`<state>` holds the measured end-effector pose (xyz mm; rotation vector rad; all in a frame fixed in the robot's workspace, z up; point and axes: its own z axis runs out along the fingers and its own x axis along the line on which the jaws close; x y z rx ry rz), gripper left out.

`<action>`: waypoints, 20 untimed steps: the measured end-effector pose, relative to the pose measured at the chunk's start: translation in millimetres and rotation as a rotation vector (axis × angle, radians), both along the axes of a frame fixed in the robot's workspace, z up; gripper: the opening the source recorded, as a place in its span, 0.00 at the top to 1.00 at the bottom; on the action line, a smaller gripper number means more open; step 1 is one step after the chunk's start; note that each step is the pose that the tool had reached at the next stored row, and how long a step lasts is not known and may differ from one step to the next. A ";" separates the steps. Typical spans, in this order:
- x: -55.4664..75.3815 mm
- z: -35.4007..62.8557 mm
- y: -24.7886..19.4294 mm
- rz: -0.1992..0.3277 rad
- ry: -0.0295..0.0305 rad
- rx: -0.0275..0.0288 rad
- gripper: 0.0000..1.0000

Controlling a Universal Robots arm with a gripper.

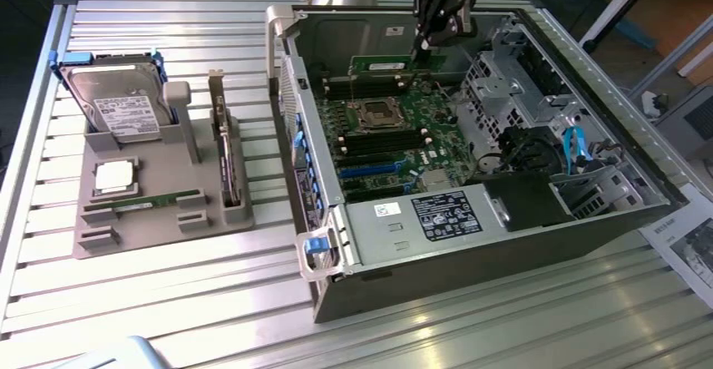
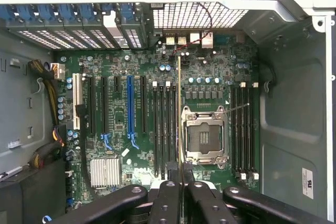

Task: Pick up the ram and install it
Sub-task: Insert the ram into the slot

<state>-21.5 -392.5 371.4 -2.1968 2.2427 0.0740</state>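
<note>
My gripper (image 1: pixel 423 45) is shut on the ram (image 1: pixel 390 65), a thin green stick with a white label, inside the open computer case (image 1: pixel 624 177). The stick hangs lengthwise above the far part of the motherboard (image 1: pixel 418 148). In the wrist view the ram (image 2: pixel 179 108) is edge-on, a thin line running out from between my dark fingers (image 2: pixel 167 198). It lies between a bank of black memory slots (image 2: pixel 165 129) and the empty processor socket (image 2: pixel 202 135). I cannot tell whether it touches a slot.
A grey holder (image 1: pixel 156 177) at the exterior view's left carries a hard drive (image 1: pixel 117 102), a square silver chip (image 1: pixel 115 177) and an upright card (image 1: pixel 226 164). The case's walls, drive cage (image 1: pixel 502 85) and power supply (image 1: pixel 446 214) ring the motherboard. More slots (image 2: pixel 244 129) sit beyond the socket.
</note>
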 end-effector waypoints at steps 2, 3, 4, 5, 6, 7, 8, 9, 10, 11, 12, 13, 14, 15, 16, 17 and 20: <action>0.0 -1.0 0.1 0.000 -0.0001 0.0007 0.88; 0.0 -1.8 0.0 0.000 0.0000 0.0008 0.88; 0.0 -2.8 0.0 0.000 -0.0001 0.0009 0.88; 0.1 -3.7 0.0 0.000 0.0000 0.0009 0.88; 0.1 -4.9 0.0 0.000 0.0000 0.0009 0.88; 0.1 -5.9 0.0 0.000 0.0000 0.0008 0.88; 0.1 -7.3 0.0 0.000 0.0000 0.0009 0.88; 0.1 -8.8 0.0 0.000 0.0000 0.0008 0.88; 0.1 -11.1 0.0 0.000 0.0000 0.0008 0.88; 0.1 -13.6 0.0 0.000 0.0000 0.0008 0.88; 0.1 -16.2 0.0 0.000 0.0000 0.0009 0.88; 0.1 -18.4 0.0 0.000 0.0000 0.0008 0.88; 0.1 -22.5 0.0 0.000 0.0000 0.0008 0.88; 0.1 -24.8 0.0 0.000 0.0000 0.0009 0.88; 0.1 -26.6 0.0 0.000 0.0000 0.0009 0.88; 0.1 -28.2 0.0 0.000 0.0000 0.0009 0.88; 0.1 -34.1 0.0 0.000 -0.0002 0.0008 0.88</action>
